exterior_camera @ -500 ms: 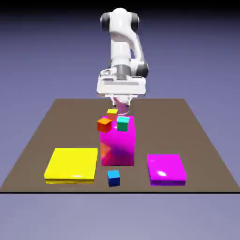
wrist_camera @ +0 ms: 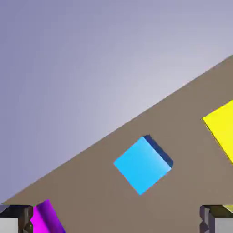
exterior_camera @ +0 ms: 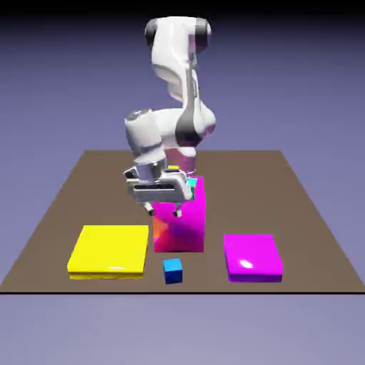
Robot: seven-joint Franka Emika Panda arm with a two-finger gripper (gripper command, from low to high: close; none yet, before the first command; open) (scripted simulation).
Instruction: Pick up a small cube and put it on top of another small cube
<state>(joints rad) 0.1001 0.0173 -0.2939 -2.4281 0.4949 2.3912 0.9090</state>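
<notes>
One small bright blue cube (exterior_camera: 172, 270) sits alone at the near edge of the brown surface (exterior_camera: 314, 235), between the flat yellow slab (exterior_camera: 108, 249) on the exterior view's left and the flat magenta slab (exterior_camera: 252, 256) on its right, untouched and apart from both. Half a second earlier the white arm stood upright behind the tall magenta block, its hand square over that block's far side; now it has swung forward and down toward the near edge, and the gripper (exterior_camera: 162, 209) hangs in front of the tall magenta block's (exterior_camera: 180, 224) upper face, angled toward the blue cube but well above it and short of it. Its fingers stand wide apart and hold nothing; in the hand view the two grey fingertips (wrist_camera: 16, 219) show at the bottom corners with a bit of magenta beside the left one and bare surface across the rest of the gap, and the blue cube lies ahead of them, near the middle of that picture, turned corner-on. Behind the hand, the little cubes that showed on and beside the tall block are now mostly hidden: only a sliver of the teal cube (exterior_camera: 191, 184) and a trace of yellow peek past the wrist, and the orange one cannot be seen. By these pictures the approach to the pick is under way, the camera already lined up on its target; the descent, the closing and the stacking all seem yet to come, and the cube's diagonal set may call for a turn of the wrist.
</notes>
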